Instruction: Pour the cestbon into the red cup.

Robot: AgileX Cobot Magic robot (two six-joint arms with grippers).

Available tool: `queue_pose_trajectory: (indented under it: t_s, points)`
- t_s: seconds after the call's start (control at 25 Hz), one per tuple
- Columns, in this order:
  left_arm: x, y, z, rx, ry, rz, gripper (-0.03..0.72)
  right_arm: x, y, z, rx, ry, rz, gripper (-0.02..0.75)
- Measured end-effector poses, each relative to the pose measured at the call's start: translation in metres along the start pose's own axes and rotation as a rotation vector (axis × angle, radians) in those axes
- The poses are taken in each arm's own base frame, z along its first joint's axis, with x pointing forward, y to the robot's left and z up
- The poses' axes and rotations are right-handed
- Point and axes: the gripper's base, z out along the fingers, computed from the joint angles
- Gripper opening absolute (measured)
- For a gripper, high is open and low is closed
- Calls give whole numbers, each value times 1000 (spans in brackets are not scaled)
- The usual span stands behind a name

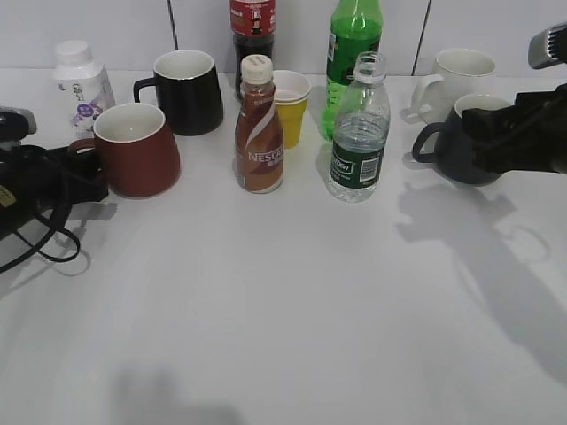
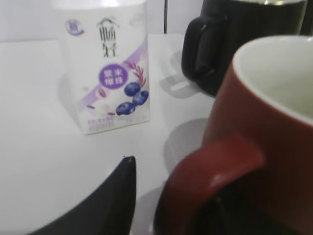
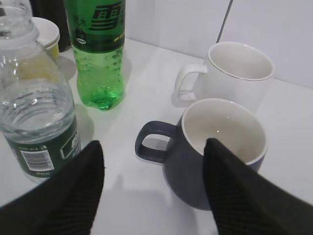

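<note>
Fingers of the right gripper [image 3: 151, 188] spread wide and empty, hovering high near a dark blue mug [image 3: 215, 147], with the cestbon [image 1: 359, 133] off to their left, not yet between them. Standing upright and uncapped near the middle of the table [image 1: 292, 319], roughly half full of water, just beside a brown Nescafe bottle [image 1: 259, 128] and in front of a tall green bottle [image 1: 353, 53] and a yellow cup [image 1: 291, 104]. Left fingers [image 2: 112, 200] only partly in view at the handle of the red cup [image 1: 135, 149]: cannot tell whether closed on it. Red cup at the far left of the table, well apart from the cestbon, with a black mug [image 1: 186, 90] and a white yogurt bottle [image 1: 81, 81] close behind. Likely trouble: a sideways approach nudging the light, open bottle and spilling it; a squeeze on the thin ribbed wall pushing water out of the neck; the blue mug or green bottle clipped on the way in; a long carry to the cup slopping water on the table.
</note>
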Motion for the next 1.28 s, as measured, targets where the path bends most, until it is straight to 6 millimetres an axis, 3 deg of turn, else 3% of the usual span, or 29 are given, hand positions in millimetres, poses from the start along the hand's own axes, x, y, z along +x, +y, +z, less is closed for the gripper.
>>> queue_pose_trajectory:
  t_s: [0.28, 0.52, 0.64, 0.88, 1.08, 1.28]
  points:
    - [2, 1, 13, 3, -30, -1, 263, 0, 0, 0, 0, 2, 0, 478]
    - [-4, -1, 27, 37, -58, 26, 153, 2, 2, 2, -25, 10, 10, 478]
    - [-2, -2, 31, 57, -50, 43, 55, 7, 10, 7, -98, 16, 4, 478]
    - [-2, -3, 31, 63, -53, 47, 52, 12, 30, 17, -304, -56, 10, 478]
    - [-9, -5, 18, 69, -61, 57, 46, 28, 37, 31, -367, -43, 26, 502]
    - [-41, -8, -8, 74, -153, 74, 43, 45, 42, 48, -406, -26, 52, 534]
